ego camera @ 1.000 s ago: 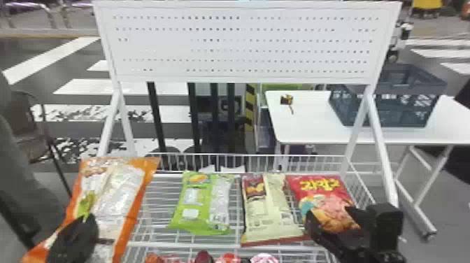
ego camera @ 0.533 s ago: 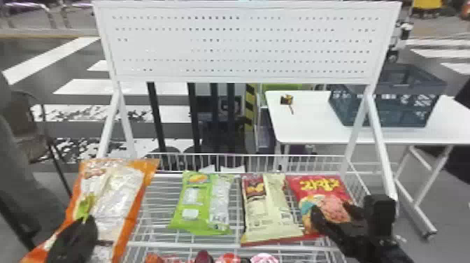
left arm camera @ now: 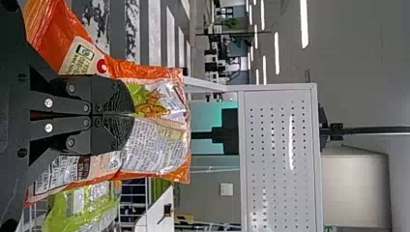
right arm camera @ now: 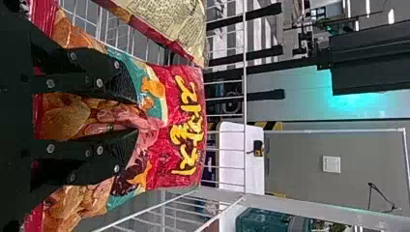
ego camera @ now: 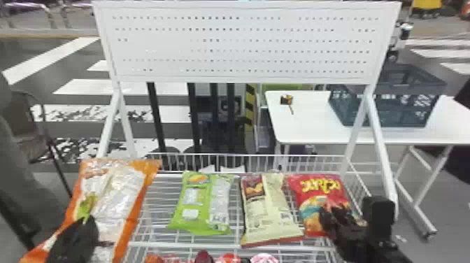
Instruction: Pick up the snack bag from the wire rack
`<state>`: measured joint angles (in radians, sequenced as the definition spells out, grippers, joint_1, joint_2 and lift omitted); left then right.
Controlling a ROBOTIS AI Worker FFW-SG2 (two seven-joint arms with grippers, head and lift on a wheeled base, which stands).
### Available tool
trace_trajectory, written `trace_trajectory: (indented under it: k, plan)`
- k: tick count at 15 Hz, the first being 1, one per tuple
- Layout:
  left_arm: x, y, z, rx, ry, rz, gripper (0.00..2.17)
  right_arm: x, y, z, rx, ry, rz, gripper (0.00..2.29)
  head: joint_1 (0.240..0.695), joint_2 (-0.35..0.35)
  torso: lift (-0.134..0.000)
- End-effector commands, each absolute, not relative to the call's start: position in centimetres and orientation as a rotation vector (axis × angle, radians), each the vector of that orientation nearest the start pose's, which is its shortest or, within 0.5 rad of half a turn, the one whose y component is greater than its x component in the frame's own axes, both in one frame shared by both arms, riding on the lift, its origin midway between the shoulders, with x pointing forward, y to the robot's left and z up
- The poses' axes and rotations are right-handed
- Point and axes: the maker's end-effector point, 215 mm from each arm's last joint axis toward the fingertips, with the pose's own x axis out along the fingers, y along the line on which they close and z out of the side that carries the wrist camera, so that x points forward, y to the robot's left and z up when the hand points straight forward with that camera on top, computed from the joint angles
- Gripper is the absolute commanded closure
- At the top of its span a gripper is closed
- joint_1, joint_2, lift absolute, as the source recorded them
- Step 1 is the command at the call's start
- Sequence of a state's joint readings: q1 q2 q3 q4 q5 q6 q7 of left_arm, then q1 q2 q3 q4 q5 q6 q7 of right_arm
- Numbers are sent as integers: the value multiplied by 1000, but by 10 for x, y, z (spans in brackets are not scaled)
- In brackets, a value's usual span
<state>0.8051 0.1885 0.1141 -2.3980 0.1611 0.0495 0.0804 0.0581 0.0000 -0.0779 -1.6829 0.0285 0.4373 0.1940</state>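
While the left gripper (ego camera: 82,225) has its jaws shut against the orange bag (ego camera: 120,196) at the left, the right gripper (ego camera: 330,213) holds its jaws apart at the face of the red snack bag (ego camera: 309,189). That bag lies right in the wire rack (ego camera: 209,245), beside the cream bag (ego camera: 260,218); the green bag (ego camera: 196,206) lies farther left. A crate (ego camera: 402,119) stands on the far right tabletop (ego camera: 304,129).

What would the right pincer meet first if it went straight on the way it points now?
Probably the red snack bag, which shows between and beyond the parted fingers of the right pincer; contact is unclear.
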Motion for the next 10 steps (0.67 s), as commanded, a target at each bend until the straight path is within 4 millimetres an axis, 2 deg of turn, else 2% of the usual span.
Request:
trace_trajectory:
  k: [1,4,8,10]
  plan:
    - [372,280,-272,59,20,15,1673,554,-233,-438,18,373,105,2246,499,0,0]
    - [370,280,-268,70,18,10,1673,548,-236,-418,17,325,85,2246,499,0,0]
    - [370,279,-264,76,13,7,1673,527,-238,-365,-19,218,18,2246,499,0,0]
    - [369,277,-262,73,9,4,1673,510,-230,-340,-5,170,31,2246,499,0,0]
